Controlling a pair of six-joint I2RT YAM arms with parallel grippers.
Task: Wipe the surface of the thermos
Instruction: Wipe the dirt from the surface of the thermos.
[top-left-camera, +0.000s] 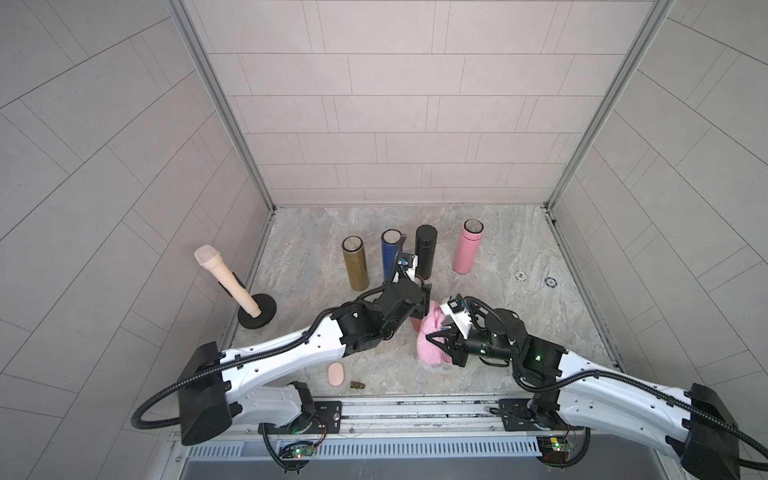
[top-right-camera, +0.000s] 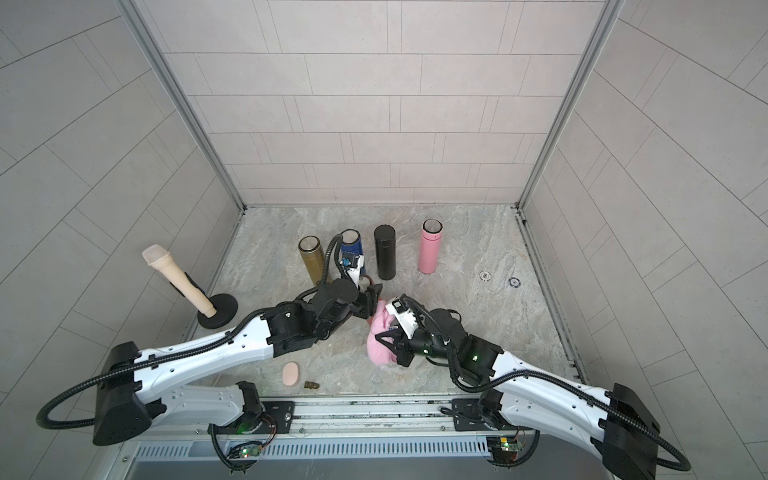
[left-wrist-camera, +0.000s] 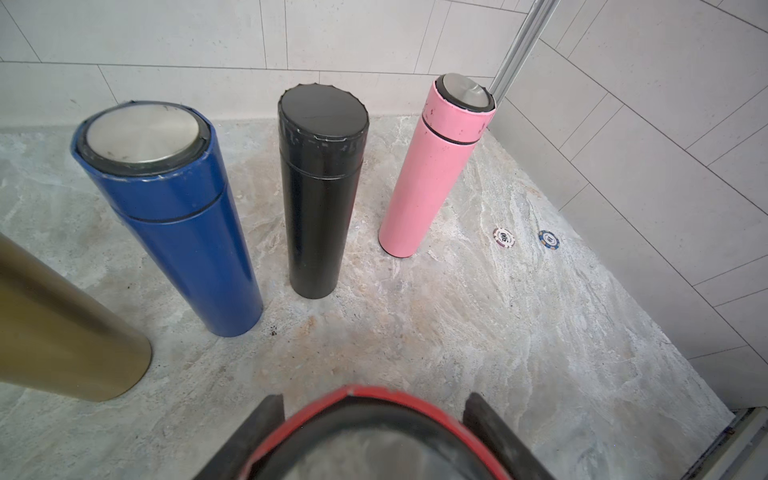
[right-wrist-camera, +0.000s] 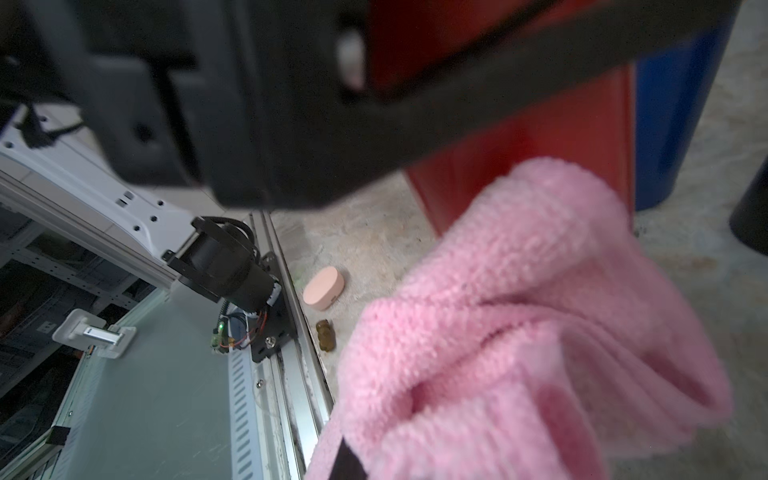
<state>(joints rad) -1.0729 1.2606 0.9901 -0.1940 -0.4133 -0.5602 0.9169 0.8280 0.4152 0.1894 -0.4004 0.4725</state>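
My left gripper (top-left-camera: 424, 300) is clamped around the upper part of the red thermos (right-wrist-camera: 540, 124), a finger on each side of its rim. The left wrist view shows its lid on, so whatever it holds is hidden. The thermos stands near the middle of the marble tabletop (top-left-camera: 519, 324), base downward; I cannot tell whether it rests on the surface.

My right gripper (top-left-camera: 438, 337) pinches a fluffy pink cloth (right-wrist-camera: 519, 311), which is bunched against the thermos's side.

Behind it, four more thermoses stand upright in a row: gold thermos (top-left-camera: 355, 264), blue thermos (left-wrist-camera: 178, 216), black thermos (left-wrist-camera: 320, 199) and pink thermos (left-wrist-camera: 432, 166). All are capped, so their contents cannot be seen. The blue and black ones stand near each other, and the pink one is further apart.
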